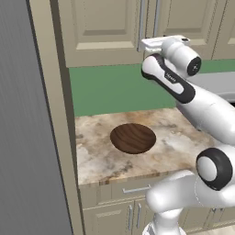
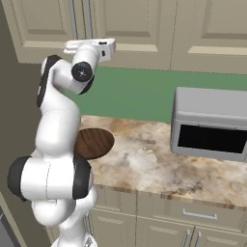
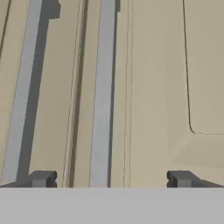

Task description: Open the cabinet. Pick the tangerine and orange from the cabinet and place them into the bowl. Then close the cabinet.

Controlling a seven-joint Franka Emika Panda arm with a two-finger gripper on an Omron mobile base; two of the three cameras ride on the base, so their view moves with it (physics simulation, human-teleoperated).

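The cabinet (image 1: pixel 101 27) stands right in front of the pincer (image 3: pixel 109 179), both beige doors shut, the seam between them running just left of the pincer's middle as the hand camera sees it. The counter (image 1: pixel 170 133), mottled tan stone, stretches out well below the pincer, with a green wall (image 2: pixel 144 94) rising behind it up to the underside of the cabinet. Off to the pincer's right and down on the counter sits a grey microwave (image 2: pixel 210 123) with a dark door, well apart from the hand. The bowl (image 1: pixel 133 137), dark grained wood, wide and shallow, rests on the counter below the pincer and a little to its left in the left base view; I see nothing inside it, and in the right base view the arm covers part of it. The two silver handles (image 3: pixel 101 87) run vertically side by side; the right door's bar falls between the fingertips (image 3: pixel 42 178), while the left door's bar lines up near the left tip. The pincer is spread wide, released, gripping nothing, and I cannot tell whether the tips touch the door.
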